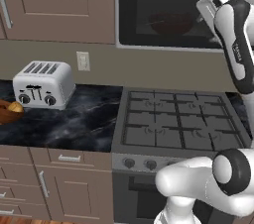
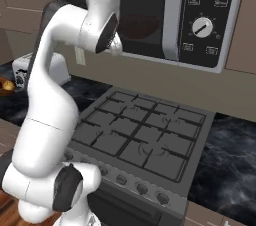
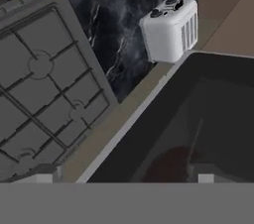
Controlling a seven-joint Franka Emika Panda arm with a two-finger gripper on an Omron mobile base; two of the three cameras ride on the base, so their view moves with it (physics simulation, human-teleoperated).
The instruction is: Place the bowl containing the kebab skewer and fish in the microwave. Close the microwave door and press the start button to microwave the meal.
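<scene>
The microwave hangs above the stove, and its dark-glass microwave door stands flush with the frame, its grey bar handle beside the control panel. Through the glass the red bowl shows dimly inside, also the bowl in the hand view. A thin pale stick of the kebab skewer rises from it. I cannot make out the fish. My gripper hovers close in front of the door's right part, open, with nothing between its fingers.
A silver toaster stands on the dark marble counter at the left, with a brown wooden bowl beside it. The gas stove lies below the microwave. A wall outlet sits behind the toaster.
</scene>
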